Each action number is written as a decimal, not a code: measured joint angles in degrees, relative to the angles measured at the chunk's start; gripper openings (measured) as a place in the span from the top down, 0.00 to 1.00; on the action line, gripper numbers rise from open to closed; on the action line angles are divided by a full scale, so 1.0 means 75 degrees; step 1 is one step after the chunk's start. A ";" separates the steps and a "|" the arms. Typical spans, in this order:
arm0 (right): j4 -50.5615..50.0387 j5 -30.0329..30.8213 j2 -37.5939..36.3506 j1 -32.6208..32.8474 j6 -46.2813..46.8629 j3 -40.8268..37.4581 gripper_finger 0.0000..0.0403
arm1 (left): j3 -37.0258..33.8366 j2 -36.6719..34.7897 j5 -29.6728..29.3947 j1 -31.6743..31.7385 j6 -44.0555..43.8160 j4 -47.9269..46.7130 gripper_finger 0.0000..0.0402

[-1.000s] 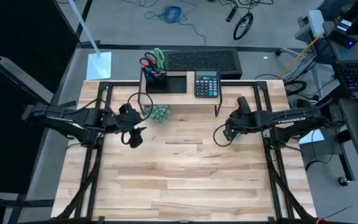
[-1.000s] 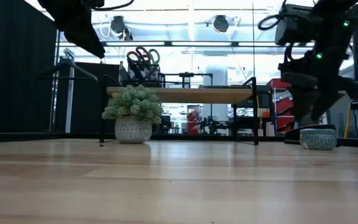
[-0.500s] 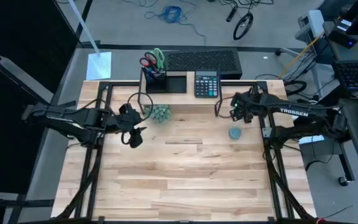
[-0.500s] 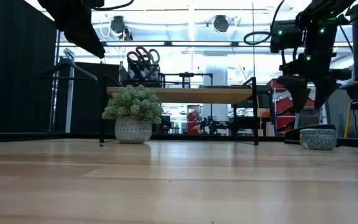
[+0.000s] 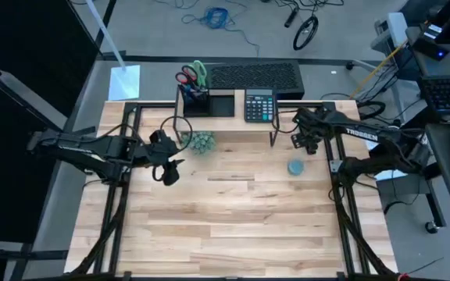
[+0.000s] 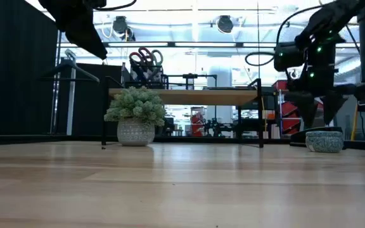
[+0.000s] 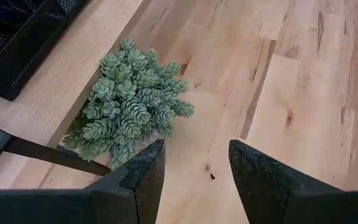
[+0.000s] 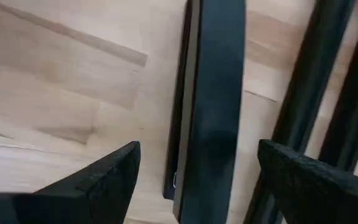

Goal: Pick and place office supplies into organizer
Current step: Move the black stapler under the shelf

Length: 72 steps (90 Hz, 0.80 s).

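Table: a light wooden table (image 5: 233, 226) is lying under both arms, with grey floor and cables showing beyond its far edge.
Room: a bright hall with ceiling lights and glass partitions is showing behind the table in the low view.
Left gripper: the left gripper (image 5: 170, 173) is hanging over the left side of the table, just beside the plant, its fingers (image 7: 138, 171) standing apart with nothing between them.
Plant: one green plant (image 5: 201, 142) in a pale pot is sitting at the front of the shelf.
Shelf: one wooden shelf (image 5: 225, 123) on black legs is standing along the far edge.
Organizer: one black organizer (image 5: 207, 103) is sitting on the shelf's left part.
Scissors: two pairs are standing in its cup, red scissors (image 5: 186, 78) and green scissors (image 5: 200, 72).
Calculator: one calculator (image 5: 259, 105) is lying just right of the organizer.
Bowl: one small bowl (image 5: 295, 166) is resting on the table's right side.
Right gripper: the right gripper (image 5: 301, 141) is hanging near the shelf's right leg, behind the bowl, fingers (image 8: 95, 180) spread wide and empty.
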 joint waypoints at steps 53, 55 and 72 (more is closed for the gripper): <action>0.0218 -0.0094 0.1062 -0.0338 -0.0400 -0.0009 0.69 | 0.0000 0.0000 0.0000 -0.0001 -0.0003 -0.0052 0.59; 0.0218 -0.0094 0.1062 -0.0338 -0.0400 -0.0009 0.71 | 0.0000 0.0000 0.0000 -0.0001 -0.0003 -0.0052 0.59; 0.0180 -0.0112 0.0951 -0.0335 -0.0212 -0.0015 0.72 | 0.0000 0.0000 0.0000 0.0000 -0.0003 -0.0052 0.59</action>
